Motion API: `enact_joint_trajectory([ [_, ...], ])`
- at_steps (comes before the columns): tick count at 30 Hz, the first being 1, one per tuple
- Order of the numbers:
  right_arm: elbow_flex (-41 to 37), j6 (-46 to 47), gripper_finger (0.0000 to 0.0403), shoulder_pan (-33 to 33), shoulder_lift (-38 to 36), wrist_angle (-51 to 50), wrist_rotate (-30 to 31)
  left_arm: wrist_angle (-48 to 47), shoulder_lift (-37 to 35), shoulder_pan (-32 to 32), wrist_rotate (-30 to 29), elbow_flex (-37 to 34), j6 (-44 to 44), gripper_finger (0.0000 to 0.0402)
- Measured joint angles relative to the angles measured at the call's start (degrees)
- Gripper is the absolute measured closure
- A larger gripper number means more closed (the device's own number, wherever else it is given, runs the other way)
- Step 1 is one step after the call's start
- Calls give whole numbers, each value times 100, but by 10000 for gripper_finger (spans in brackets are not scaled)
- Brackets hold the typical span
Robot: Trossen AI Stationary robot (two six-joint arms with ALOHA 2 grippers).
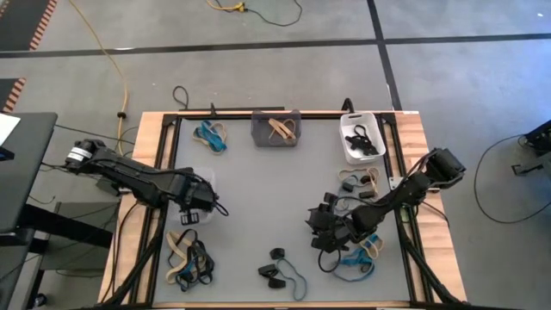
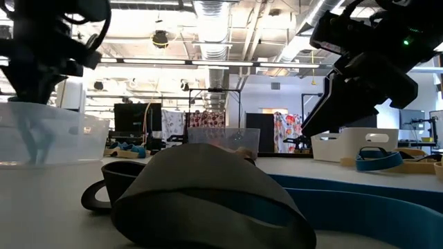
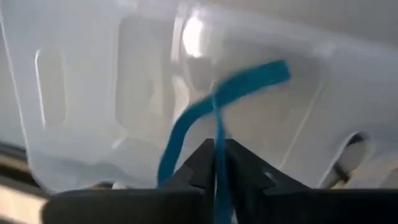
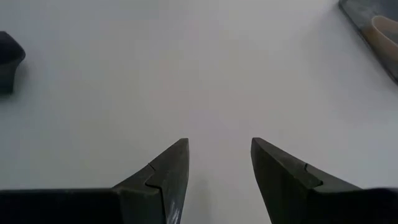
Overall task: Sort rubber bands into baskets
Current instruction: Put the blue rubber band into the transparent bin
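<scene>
My left gripper (image 1: 196, 205) points down into the clear basket (image 1: 203, 179) at the table's left, shut on a blue rubber band (image 3: 231, 87). My right gripper (image 1: 320, 228) hangs open over bare table right of centre, with nothing between its fingers (image 4: 168, 168). The dark grey basket (image 1: 275, 138) at the far edge holds tan bands. The white basket (image 1: 362, 153) at the far right holds black bands. Loose rubber bands lie in clusters at the near left (image 1: 188, 258), far left (image 1: 211, 135), near centre (image 1: 275, 271) and right (image 1: 357, 263). My left gripper pinches the blue rubber band (image 3: 217, 134) between its two fingertips, which come from above and point down. Two strands of the loop run out beyond the tips and hang below them inside the clear basket (image 3: 81, 124).
A black band (image 2: 208, 194) lies close to the low camera at the near edge. More black and tan bands (image 1: 357, 182) lie beside the white basket. A dark frame rail (image 1: 168, 155) borders the grey mat. Bare mat (image 1: 267, 198) lies between the two arms.
</scene>
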Motion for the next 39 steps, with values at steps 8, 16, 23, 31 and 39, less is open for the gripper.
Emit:
enact_joint_trajectory([
  [8, 0, -3, 202, 119, 0, 2, 2, 694, 0, 0, -2, 439, -184, 262],
  [16, 0, -15, 202, 164, 0, 2, 1, 3050, 0, -157, 209, 681, 254, 226],
  [23, 0, -16, 202, 160, 0, 2, 0, 5124, 128, -494, 94, 694, 1074, 225],
  [31, -1, -25, 202, 158, 0, 0, 0, 6581, 1636, -899, 154, 700, 2035, 226],
  [39, -1, -21, 202, 158, 0, 4, 0, 7191, 3399, -918, 600, 1573, 2618, 226],
])
